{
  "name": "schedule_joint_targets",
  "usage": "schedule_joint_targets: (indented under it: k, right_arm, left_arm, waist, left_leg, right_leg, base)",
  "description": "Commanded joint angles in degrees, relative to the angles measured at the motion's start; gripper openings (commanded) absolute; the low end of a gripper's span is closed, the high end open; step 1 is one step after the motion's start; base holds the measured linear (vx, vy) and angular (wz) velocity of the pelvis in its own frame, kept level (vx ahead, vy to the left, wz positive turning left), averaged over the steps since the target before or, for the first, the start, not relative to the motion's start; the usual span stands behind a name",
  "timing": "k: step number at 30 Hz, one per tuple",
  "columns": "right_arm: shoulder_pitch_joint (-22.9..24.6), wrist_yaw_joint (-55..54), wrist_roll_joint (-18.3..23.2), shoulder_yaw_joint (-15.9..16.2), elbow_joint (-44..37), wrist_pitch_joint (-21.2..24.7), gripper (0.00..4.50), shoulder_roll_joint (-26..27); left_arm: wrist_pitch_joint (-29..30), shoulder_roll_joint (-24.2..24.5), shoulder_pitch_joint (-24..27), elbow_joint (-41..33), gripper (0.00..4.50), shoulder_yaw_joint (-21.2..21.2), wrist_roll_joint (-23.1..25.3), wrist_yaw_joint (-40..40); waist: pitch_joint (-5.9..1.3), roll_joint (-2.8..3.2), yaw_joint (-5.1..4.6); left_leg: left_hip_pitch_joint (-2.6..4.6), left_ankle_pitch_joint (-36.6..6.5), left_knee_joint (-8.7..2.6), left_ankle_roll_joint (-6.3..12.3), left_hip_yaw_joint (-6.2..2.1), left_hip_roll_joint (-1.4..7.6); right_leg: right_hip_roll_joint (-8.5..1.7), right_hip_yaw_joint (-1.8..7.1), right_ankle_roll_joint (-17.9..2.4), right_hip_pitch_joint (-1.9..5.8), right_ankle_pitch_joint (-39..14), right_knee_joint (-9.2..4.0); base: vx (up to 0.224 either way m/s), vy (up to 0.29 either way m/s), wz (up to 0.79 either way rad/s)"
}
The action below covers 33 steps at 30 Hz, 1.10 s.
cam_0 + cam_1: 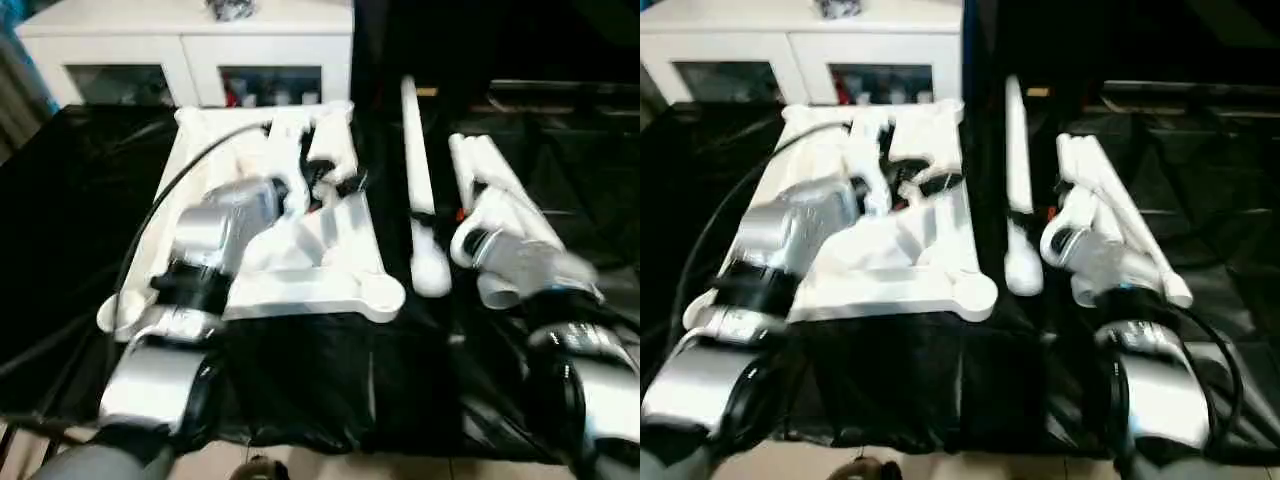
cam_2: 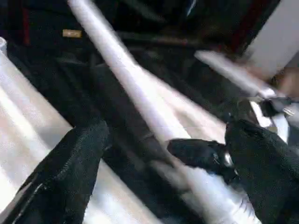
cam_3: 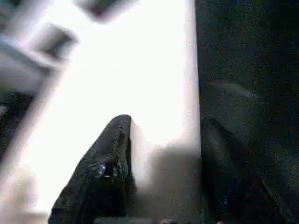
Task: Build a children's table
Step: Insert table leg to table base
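The white tabletop (image 1: 345, 290) lies underside up on the black-covered work table. My left gripper (image 1: 328, 180) hovers over its far half. It is open, its two black fingers (image 2: 74, 158) spread wide in the left wrist view. One white leg (image 1: 415, 170) lies by itself just right of the tabletop. Further right lies a bundle of legs (image 1: 500, 175), and my right gripper (image 1: 463, 208) is down on the single leg. In the right wrist view a white leg (image 3: 159, 93) fills the gap between the fingers (image 3: 110, 163), which press against its sides.
A white cabinet (image 1: 180, 45) with glass doors stands behind the work table (image 1: 70, 220). A black cable (image 1: 165, 195) arcs over my left forearm and the tabletop. The table's near edge and a strip of floor (image 1: 330, 465) are just below my arms.
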Motion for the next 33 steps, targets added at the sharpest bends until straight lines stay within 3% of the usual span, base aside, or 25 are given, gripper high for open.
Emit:
schedule_joint_targets:
  k: [1,3,4,6,11,16,20,25,33]
  right_arm:
    - [1.42,6.04,5.85,0.31,-8.47,2.73,1.81,0.38]
    - [5.34,12.03,12.0,0.39,-17.38,4.81,1.8,0.21]
    - [5.56,12.35,12.4,0.44,-17.88,5.18,1.8,0.13]
    - [8.34,15.42,16.16,1.35,-23.72,8.56,1.8,-0.7]
    - [10.97,17.04,17.48,3.22,-29.14,10.62,1.8,-1.32]
    - [13.27,16.26,19.28,3.63,-33.49,12.47,1.8,-1.18]
    - [14.17,16.19,20.14,4.41,-35.16,13.45,1.8,-1.67]
    - [14.68,15.84,19.97,5.03,-35.97,13.9,1.8,-1.93]
    - [15.17,14.29,19.38,5.84,-36.13,13.64,1.8,-2.45]
  left_arm:
    - [2.33,-0.49,-1.08,0.54,4.5,1.65,-1.91,1.17]
    - [3.85,-1.63,-1.56,-0.03,4.5,1.6,-3.15,0.17]
    - [4.12,-1.74,-1.59,-0.15,4.5,1.62,-3.35,0.08]
    - [7.08,-3.39,-2.01,-1.97,4.5,2.19,-6.38,-0.54]
    - [10.35,-5.68,-2.64,-5.78,4.5,4.41,-12.27,-1.29]
    - [13.16,-6.85,-3.09,-9.2,4.5,6.85,-17.4,-2.32]
    - [13.67,-6.48,-2.13,-10.92,4.5,5.85,-17.73,-3.52]
    - [13.12,-7.3,-1.77,-11.58,4.5,6.85,-18.91,-1.37]
    - [12.94,-7.5,-2.53,-9.5,3.75,8.24,-19.52,1.36]
  waist:
    - [-5.44,-1.25,0.64]
    - [-5.46,-1.14,1.04]
    - [-5.33,-1.02,1.32]
    - [-5.1,-0.75,1.91]
    - [-4.45,-0.64,1.77]
    - [-4.07,-0.76,1.32]
    - [-4.03,-0.86,1.16]
    - [-4.26,-0.9,1.18]
    - [-4.53,-0.68,1.18]
  left_leg:
    - [2.16,4.12,-1.87,11.15,-1.32,2.86]
    - [2.17,3.53,-1.77,11.26,-1.31,2.97]
    - [2.15,2.92,-1.84,10.98,-1.39,3.18]
    - [2.34,1.3,-2.05,8.87,-1.44,3.47]
    - [2.36,-5.77,-2.78,4.22,-1.45,3.24]
    - [2.34,-9.69,-3.57,0.53,-1.77,3.16]
    - [2.29,-9.7,-3.73,-0.01,-1.77,2.97]
    - [2.13,-6.99,-3.56,0.48,-1.76,2.93]
    - [2.15,-4.39,-3.22,2.06,-1.72,2.87]
  right_leg:
    - [-3.21,1.66,-17.78,3.21,18.95,-1.9]
    - [-3.33,1.63,-17.58,3.03,17.14,-2.01]
    - [-3.32,1.59,-17.61,2.77,15.18,-2.12]
    - [-3.3,1.67,-17.65,2.5,10.78,-2.39]
    - [-3.62,1.82,-16.69,2.29,1.5,-3.51]
    - [-3.91,2.06,-13.59,2.43,-5.33,-4.4]
    - [-3.82,2.14,-12.03,2.4,-6.99,-4.78]
    - [-3.69,2.11,-11.94,2.48,-2.96,-4.42]
    - [-3.52,1.99,-13.09,2.55,1.93,-3.96]
  base:
    - [0.0,0.0,0.0]
    - [0.0,0.0,0.0]
    - [0.0,0.0,0.0]
    - [0.0,0.0,0.0]
    - [0.0,0.0,0.0]
    - [0.0,0.0,0.0]
    - [0.0,0.0,0.0]
    - [0.0,0.0,0.0]
    - [0.0,0.0,0.0]
